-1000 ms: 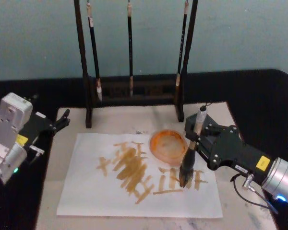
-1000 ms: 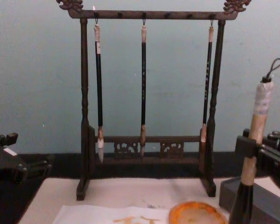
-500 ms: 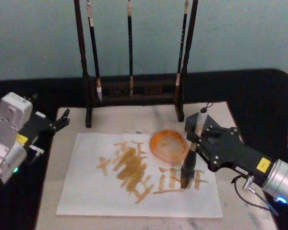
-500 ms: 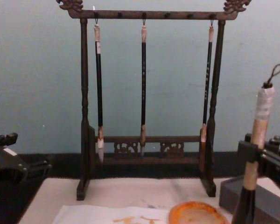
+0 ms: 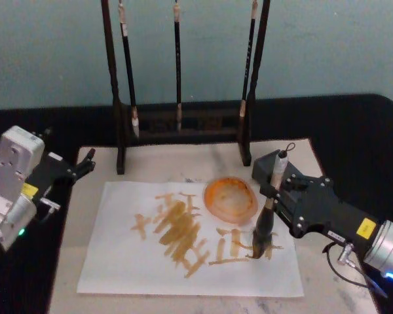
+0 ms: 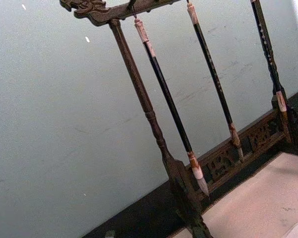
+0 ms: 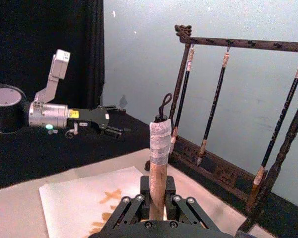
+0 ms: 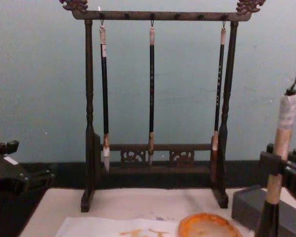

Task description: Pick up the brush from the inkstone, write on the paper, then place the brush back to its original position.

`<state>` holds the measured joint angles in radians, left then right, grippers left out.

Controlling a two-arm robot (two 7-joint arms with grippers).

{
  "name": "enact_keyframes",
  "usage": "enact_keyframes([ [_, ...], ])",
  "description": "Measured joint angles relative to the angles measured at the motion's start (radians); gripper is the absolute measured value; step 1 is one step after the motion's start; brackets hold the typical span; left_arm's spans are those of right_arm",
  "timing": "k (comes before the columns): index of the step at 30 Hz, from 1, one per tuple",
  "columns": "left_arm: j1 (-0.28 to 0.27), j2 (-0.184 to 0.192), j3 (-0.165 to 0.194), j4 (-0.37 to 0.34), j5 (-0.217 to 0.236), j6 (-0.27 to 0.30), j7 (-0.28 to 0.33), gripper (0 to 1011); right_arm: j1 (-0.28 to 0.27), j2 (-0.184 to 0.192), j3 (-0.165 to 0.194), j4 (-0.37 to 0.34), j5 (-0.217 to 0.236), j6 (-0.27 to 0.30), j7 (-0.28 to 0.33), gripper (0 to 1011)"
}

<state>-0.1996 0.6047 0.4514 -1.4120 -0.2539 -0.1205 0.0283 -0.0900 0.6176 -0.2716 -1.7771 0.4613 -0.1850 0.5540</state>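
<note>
Jaws of the right gripper [image 5: 271, 191] clamped on the brush [image 5: 262, 230], which stands nearly upright between them: bushy dark bristles below the jaws, tip down on the paper [image 5: 118, 261] among orange-yellow strokes, taped whitish end and cord loop rising above them. Just beside the jaws, on the robot's left, an orange dish [image 5: 230, 198] sits at the sheet's far edge; under them the chest view shows a dark grey block [image 8: 249, 210]. Paper and dish lie on a beige mat [image 5: 164, 163] over a black table [image 5: 354, 131]. Well off to the jaws' left, the left gripper [image 5: 85, 162] hangs parked at the mat's edge. Beyond the jaws a dark wooden rack [image 5: 183, 124] carries three slim brushes [image 5: 177, 59], against a pale teal wall [image 5: 52, 52]
</note>
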Motion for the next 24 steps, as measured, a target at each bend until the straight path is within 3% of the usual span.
enact_keyframes([
  [24, 0.000, 0.000, 0.000, 0.000, 0.000, 0.000, 0.000, 1009, -0.041, 0.038, 0.033, -0.045, -0.015, 0.005, 0.002, 177],
])
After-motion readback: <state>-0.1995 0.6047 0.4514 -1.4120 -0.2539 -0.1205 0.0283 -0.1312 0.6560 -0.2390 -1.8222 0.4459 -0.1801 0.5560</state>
